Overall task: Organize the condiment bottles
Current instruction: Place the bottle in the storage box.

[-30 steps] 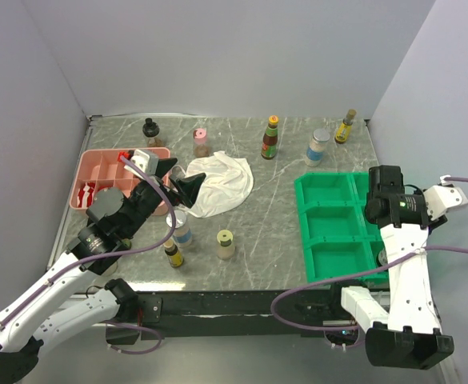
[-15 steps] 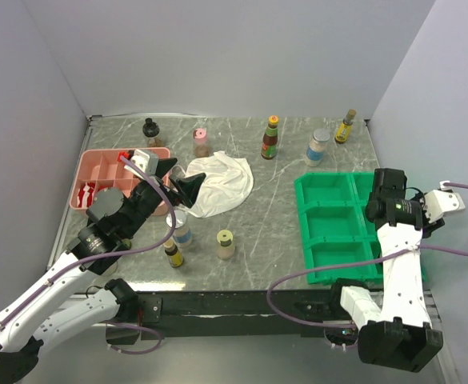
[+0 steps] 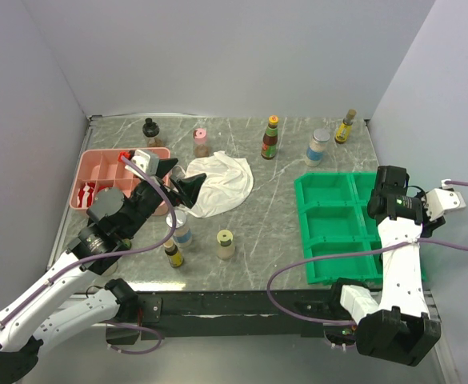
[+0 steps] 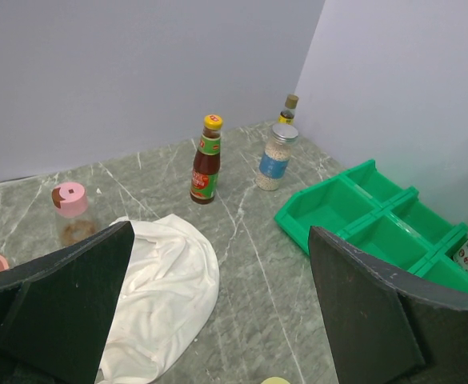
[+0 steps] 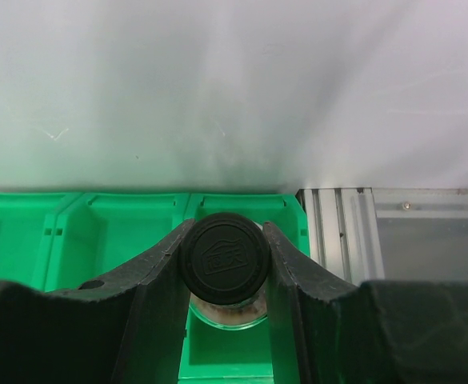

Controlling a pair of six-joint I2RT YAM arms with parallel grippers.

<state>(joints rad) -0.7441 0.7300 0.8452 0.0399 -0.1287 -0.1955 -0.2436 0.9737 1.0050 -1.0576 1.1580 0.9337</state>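
Note:
My right gripper (image 5: 223, 240) is shut on the black cap (image 5: 223, 258) of a glass bottle and holds it upright in a right-hand compartment of the green tray (image 5: 98, 232). In the top view that gripper (image 3: 391, 202) covers the bottle. My left gripper (image 4: 219, 240) is open and empty above the white cloth (image 4: 162, 280). At the back stand a black-capped dark bottle (image 3: 150, 130), a pink-capped jar (image 3: 201, 142), a red-labelled bottle (image 3: 270, 138), a blue-labelled clear jar (image 3: 318, 147) and an amber bottle (image 3: 346, 126). Near the left arm stand a blue-labelled bottle (image 3: 182, 228), a small dark bottle (image 3: 173, 253) and a pale-capped jar (image 3: 226, 244).
A pink compartment tray (image 3: 102, 172) lies at the left, with red items in it. The green tray (image 3: 330, 216) lies at the right by the table's edge. The white cloth (image 3: 218, 184) lies crumpled in the middle. Grey walls close in the table.
My right gripper has shifted slightly right and toward the near edge over the green tray, still holding the bottle. The left arm has not moved.

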